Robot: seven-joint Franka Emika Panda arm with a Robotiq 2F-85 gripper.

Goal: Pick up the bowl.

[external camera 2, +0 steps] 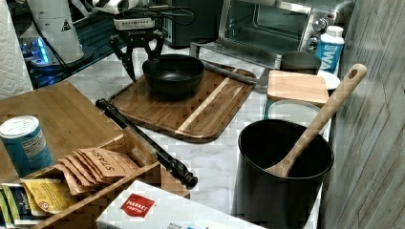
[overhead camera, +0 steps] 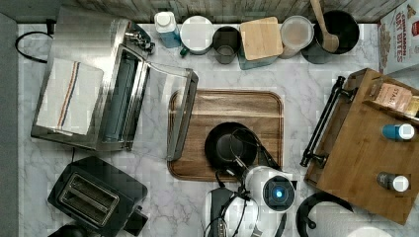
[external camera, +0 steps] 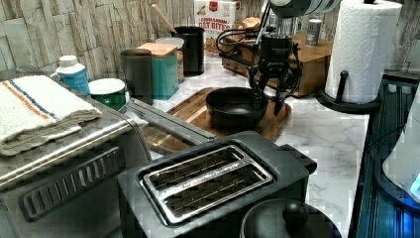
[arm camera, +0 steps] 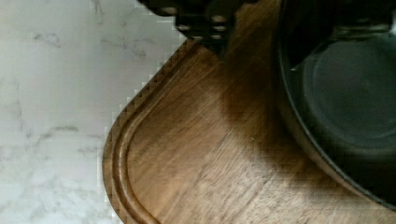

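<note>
One bowl (external camera 2: pixel 173 74), matte black, sits on the wooden tray (external camera 2: pixel 210 107) directly under the gripper (external camera 2: pixel 141 59). Gripper fingers spread, pointing down and straddling the near rim: in the left view one finger (external camera: pixel 257 94) hangs inside the bowl and the other outside the wall. Neither appears pressed to the rim yet.

To do this step well, my reading: lower a touch more so the pads cover the wall below the lip, close squarely across it, then lift straight up, slowly, as a one-sided rim grip lets the bowl tilt.

Arm comes in from above the counter (overhead camera: pixel 296 79), wrist vertical.
</note>
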